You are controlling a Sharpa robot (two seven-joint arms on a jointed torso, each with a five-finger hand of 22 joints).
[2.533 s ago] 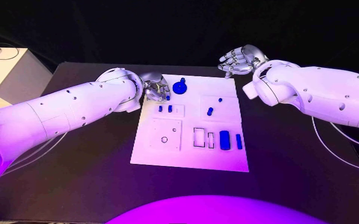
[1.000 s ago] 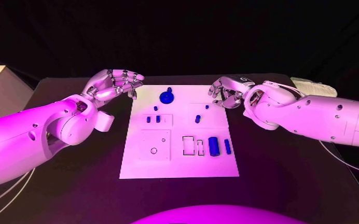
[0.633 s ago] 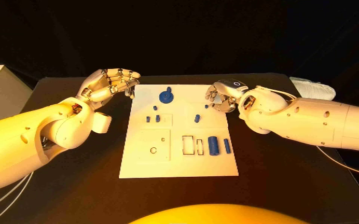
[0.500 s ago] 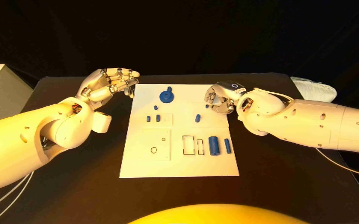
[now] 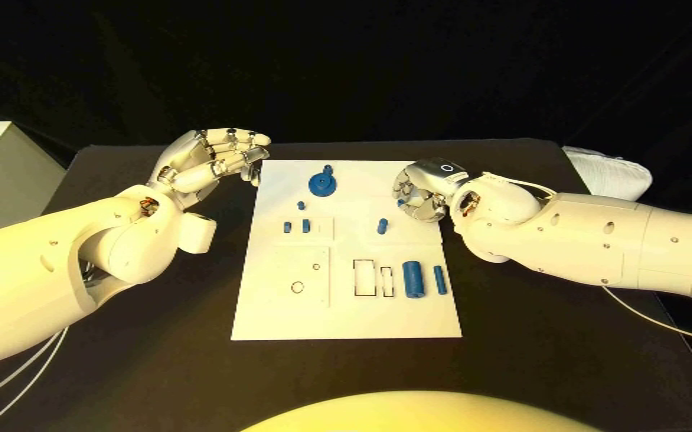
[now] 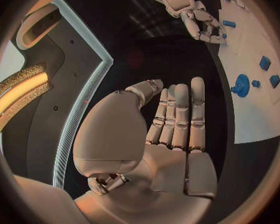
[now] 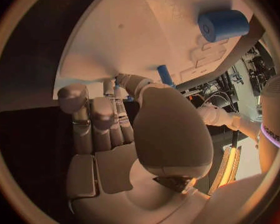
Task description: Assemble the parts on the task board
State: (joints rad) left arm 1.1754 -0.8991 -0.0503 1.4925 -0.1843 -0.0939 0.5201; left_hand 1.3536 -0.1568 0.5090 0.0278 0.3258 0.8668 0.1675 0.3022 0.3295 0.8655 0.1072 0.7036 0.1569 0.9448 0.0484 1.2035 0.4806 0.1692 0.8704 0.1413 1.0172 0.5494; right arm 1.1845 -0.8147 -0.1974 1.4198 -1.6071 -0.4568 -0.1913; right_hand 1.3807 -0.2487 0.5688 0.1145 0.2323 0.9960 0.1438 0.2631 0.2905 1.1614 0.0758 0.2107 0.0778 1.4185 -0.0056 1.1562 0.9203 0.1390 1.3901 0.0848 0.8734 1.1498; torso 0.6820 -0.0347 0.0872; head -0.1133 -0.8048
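We see the right robot hand [image 5: 420,195] has edged further over the task board [image 5: 346,324] mid-bench, fingers curled, empty; left robot hand [image 5: 219,155] raised, spread. Eight blue parts [image 5: 413,279] on board.

On the counter [image 5: 159,352] lies the task board [image 5: 346,312], with the round part [image 5: 323,186] at its far middle, two small parts [image 5: 296,226] left of the single small part [image 5: 382,225], and the cylinder [image 5: 413,279] with a thin part [image 5: 438,278] near right.
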